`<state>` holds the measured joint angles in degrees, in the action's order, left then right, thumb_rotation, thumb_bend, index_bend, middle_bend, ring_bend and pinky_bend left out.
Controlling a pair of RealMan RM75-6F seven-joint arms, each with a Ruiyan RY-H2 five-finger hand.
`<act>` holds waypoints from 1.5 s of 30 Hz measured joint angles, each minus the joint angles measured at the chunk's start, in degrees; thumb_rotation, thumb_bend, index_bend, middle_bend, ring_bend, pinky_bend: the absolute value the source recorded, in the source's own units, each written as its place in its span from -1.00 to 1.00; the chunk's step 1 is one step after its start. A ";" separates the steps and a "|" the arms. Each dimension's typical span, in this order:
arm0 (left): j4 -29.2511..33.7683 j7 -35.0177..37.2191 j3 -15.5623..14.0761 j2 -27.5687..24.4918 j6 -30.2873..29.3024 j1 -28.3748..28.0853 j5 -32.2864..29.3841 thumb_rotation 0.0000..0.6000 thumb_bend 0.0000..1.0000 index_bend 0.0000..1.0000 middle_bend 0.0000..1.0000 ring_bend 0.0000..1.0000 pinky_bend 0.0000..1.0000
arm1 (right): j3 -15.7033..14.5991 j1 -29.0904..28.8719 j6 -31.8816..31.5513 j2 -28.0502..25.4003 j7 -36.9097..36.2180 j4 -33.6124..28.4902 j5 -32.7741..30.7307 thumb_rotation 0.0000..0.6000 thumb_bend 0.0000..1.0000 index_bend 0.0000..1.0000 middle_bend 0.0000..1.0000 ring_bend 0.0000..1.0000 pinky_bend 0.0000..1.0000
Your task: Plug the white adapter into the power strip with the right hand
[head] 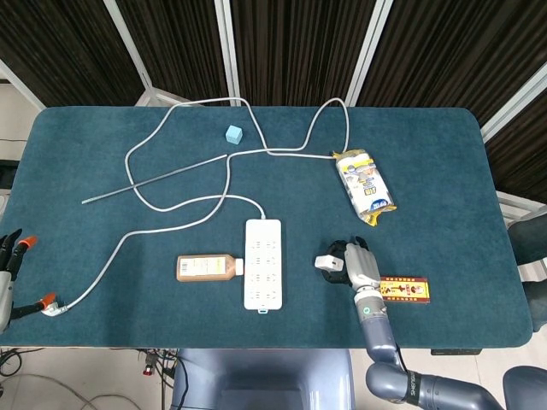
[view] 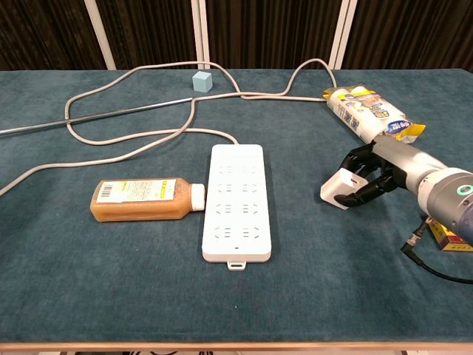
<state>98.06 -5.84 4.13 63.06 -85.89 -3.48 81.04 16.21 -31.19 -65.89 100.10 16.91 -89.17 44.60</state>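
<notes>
The white adapter (head: 327, 262) (view: 341, 186) is held in the fingers of my right hand (head: 356, 263) (view: 373, 177), just above the table and tilted. It hangs to the right of the white power strip (head: 262, 263) (view: 237, 201), a clear gap away from it. The strip lies flat with its several sockets facing up, and its grey cable (head: 175, 208) loops off to the left and back. My left hand (head: 7, 258) shows only at the far left edge of the head view, off the table, and its fingers are spread open.
An amber bottle (head: 208, 267) (view: 145, 199) lies on its side against the strip's left edge. A snack bag (head: 365, 185) (view: 365, 110) lies behind my right hand, a small red box (head: 406, 289) to its right. A blue cube (head: 233, 134) and a thin metal rod (head: 154, 180) lie further back.
</notes>
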 measured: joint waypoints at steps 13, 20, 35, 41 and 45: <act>0.24 -0.34 0.18 -0.06 -0.25 0.15 -0.48 1.00 -0.82 -0.66 -1.00 -1.00 -1.00 | 0.18 -0.26 1.15 0.21 0.36 1.62 -0.93 1.00 -0.11 -0.01 -0.16 -0.33 -0.84; 0.30 -0.69 0.06 0.02 0.00 0.05 -0.48 1.00 -0.82 -0.65 -1.00 -1.00 -1.00 | 0.28 0.01 1.53 -0.29 -0.27 1.54 -0.91 1.00 -0.03 0.25 0.05 -0.14 -0.73; 0.51 -0.27 -0.02 -0.31 0.17 0.05 -0.51 1.00 -0.82 -0.63 -1.00 -1.00 -1.00 | -1.00 -0.57 1.12 -4.28 -0.56 -2.23 8.92 1.00 0.03 0.43 0.16 -0.07 -0.73; 0.38 0.30 0.55 -0.40 -0.90 0.41 -0.95 1.00 -0.82 -0.64 -1.00 -1.00 -1.00 | -2.46 -3.20 6.39 -9.61 1.78 -6.37 13.24 1.00 0.03 0.47 0.17 -0.07 -0.73; 0.25 -0.09 0.83 -0.10 -1.50 0.58 -1.18 1.00 -0.82 -0.64 -1.00 -1.00 -1.00 | -3.07 -5.67 10.50 -12.45 2.99 -9.02 15.38 1.00 0.03 0.47 0.17 -0.07 -0.73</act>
<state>98.31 -5.93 4.96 62.96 -87.39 -2.90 79.86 13.14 -36.87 -55.40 87.65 19.90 -98.19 59.97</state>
